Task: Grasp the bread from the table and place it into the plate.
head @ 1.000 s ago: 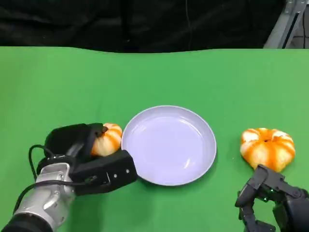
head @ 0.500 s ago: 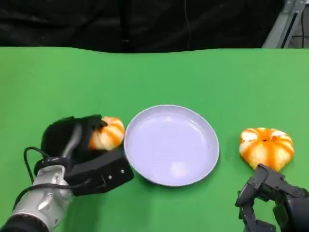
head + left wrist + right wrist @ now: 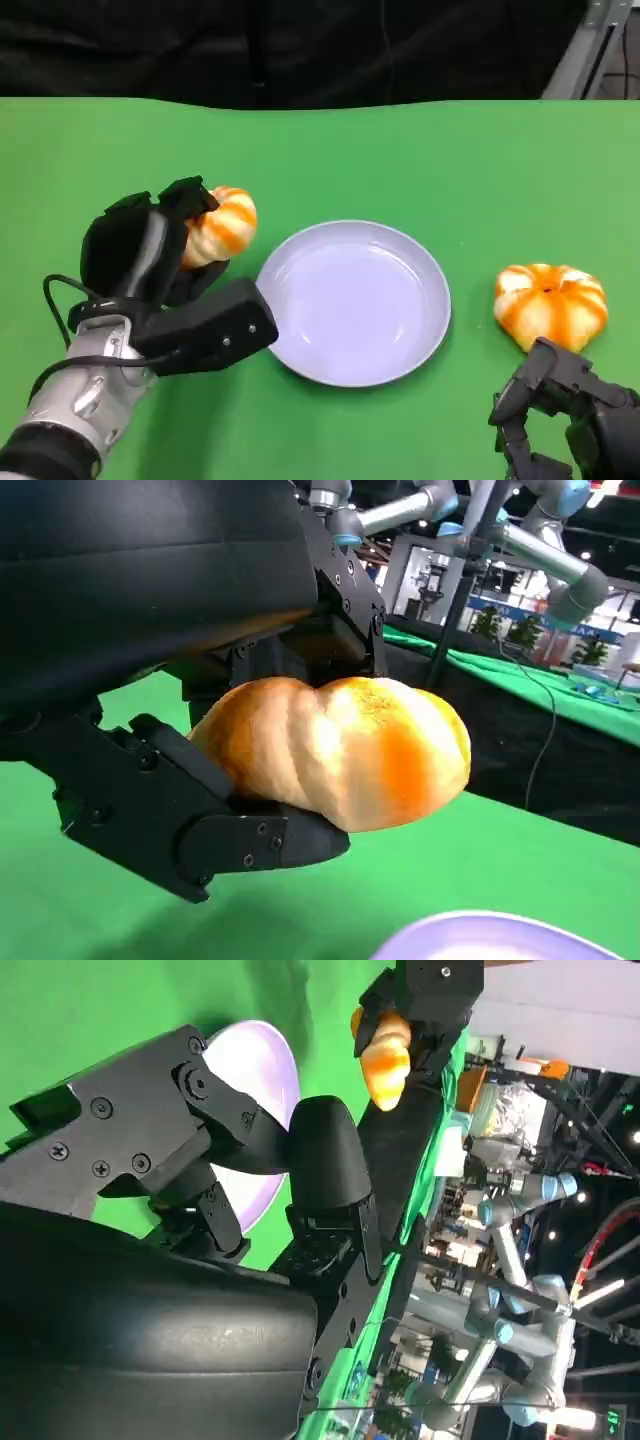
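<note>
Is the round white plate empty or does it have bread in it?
Empty. The round white plate shows only bare surface; the left hand holds one orange-striped bread roll beside it.

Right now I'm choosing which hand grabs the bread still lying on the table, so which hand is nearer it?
Right. The right hand sits just below that bread; the left hand is across the plate.

Inventory of surroundings:

- Green table covering (image 3: 400, 150): plain, spread over the whole work surface.
- Black curtain (image 3: 300, 45): hung past the far table edge, at 12 o'clock.
- Grey metal strut (image 3: 590, 40): slanted, at 1 o'clock.
- Second green-topped table (image 3: 560, 695): seen in the background of the left wrist view.
- Silver arms with blue joints (image 3: 560, 540): mounted above that table.
</note>
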You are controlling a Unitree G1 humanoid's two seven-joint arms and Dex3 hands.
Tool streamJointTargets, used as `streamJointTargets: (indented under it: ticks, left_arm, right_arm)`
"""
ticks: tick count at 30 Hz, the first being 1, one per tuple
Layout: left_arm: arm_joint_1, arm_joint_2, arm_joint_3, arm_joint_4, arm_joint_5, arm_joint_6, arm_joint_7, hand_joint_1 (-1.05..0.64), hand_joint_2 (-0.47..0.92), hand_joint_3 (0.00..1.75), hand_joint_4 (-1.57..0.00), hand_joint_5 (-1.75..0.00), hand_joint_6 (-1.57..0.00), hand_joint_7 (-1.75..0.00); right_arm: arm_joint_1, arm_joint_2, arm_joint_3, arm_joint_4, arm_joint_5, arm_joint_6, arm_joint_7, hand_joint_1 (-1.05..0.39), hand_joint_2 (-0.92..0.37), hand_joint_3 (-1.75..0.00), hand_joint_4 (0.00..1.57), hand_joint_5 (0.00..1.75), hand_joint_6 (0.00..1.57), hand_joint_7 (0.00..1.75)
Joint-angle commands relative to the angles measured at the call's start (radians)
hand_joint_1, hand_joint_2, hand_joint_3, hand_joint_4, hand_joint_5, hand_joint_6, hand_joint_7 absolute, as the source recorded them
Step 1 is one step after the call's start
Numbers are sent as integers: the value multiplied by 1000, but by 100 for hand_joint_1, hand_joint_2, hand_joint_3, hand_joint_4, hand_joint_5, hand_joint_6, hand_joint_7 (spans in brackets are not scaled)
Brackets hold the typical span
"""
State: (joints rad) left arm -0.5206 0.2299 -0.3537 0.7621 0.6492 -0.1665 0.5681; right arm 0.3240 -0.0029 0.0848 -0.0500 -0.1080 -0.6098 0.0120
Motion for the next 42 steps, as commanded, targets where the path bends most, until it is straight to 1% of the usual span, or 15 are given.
streamJointTargets:
  ticks: [1,6,7,11,15,16,18,20,22,27,33,35,38,40,42]
  left_arm:
    - [17,3,-24,-199,29,-2,-56,-8,55,96,-75,-175,-79,-144]
    - [39,-1,-25,-268,36,9,-88,-6,52,94,-75,-175,-83,-138]
    - [41,-16,-43,-297,39,11,-116,-6,52,93,-75,-175,-83,-138]
    - [49,-54,-82,-364,39,17,-199,-11,56,93,-73,-175,-83,-137]
    - [52,-71,-92,-379,48,28,-227,-10,60,85,-73,-175,-80,-140]
    - [46,-82,-100,-374,54,27,-226,-10,60,84,-73,-175,-81,-137]
    - [39,-96,-110,-368,63,26,-226,-10,62,78,-74,-175,-91,-115]
    - [36,-107,-115,-368,66,31,-236,-11,62,77,-74,-175,-93,-110]
    - [33,-119,-123,-365,71,38,-250,-9,61,78,-76,-171,-99,-99]
    - [15,-132,-137,-311,77,12,-242,-9,69,66,-74,-173,-93,-110]
    - [-10,-148,-154,-222,83,-24,-221,-6,70,61,-77,-166,-95,-103]
    - [-20,-157,-159,-171,80,-48,-204,-8,74,53,-74,-173,-88,-116]
    - [-33,-167,-164,-109,87,-75,-174,-9,76,50,-73,-174,-86,-120]
    - [-45,-175,-173,-52,95,-96,-141,-11,82,43,-73,-175,-79,-132]
    - [-57,-181,-181,3,103,-113,-108,-12,84,41,-71,-174,-78,-134]
  right_arm:
    - [7,-12,-6,-4,16,0,6,-13,-57,-114,80,175,71,158]
    - [7,-12,-7,-3,18,0,9,-13,-56,-114,80,175,71,158]
    - [7,-10,-7,-5,14,1,7,-13,-56,-114,80,175,71,158]
    - [9,-7,-6,-9,3,0,0,-13,-56,-113,80,175,71,158]
    - [11,-6,-5,-10,-6,0,-4,-14,-56,-113,80,175,71,158]
    - [9,-4,-5,-9,-7,-2,-6,-14,-56,-113,80,175,71,158]
    - [7,-1,-3,-7,-9,-4,-10,-14,-56,-113,81,175,72,159]
    - [6,-1,-1,-7,-8,-4,-10,-14,-56,-113,81,175,72,158]
    - [4,-1,-1,-3,-7,-7,-11,-14,-56,-113,81,175,72,158]
    - [-2,2,-1,2,-11,-8,-15,-15,-56,-111,81,175,72,158]
    - [-6,0,-2,7,-12,-8,-15,-15,-57,-111,80,175,72,157]
    - [-7,3,-3,8,-13,-6,-19,-15,-56,-111,80,175,73,158]
    - [-6,4,-2,5,-18,-5,-23,-15,-56,-111,81,175,73,158]
    - [-5,5,-1,2,-24,-2,-26,-16,-56,-111,80,175,73,157]
    - [-5,3,-1,6,-22,-7,-26,-16,-56,-111,80,175,73,157]
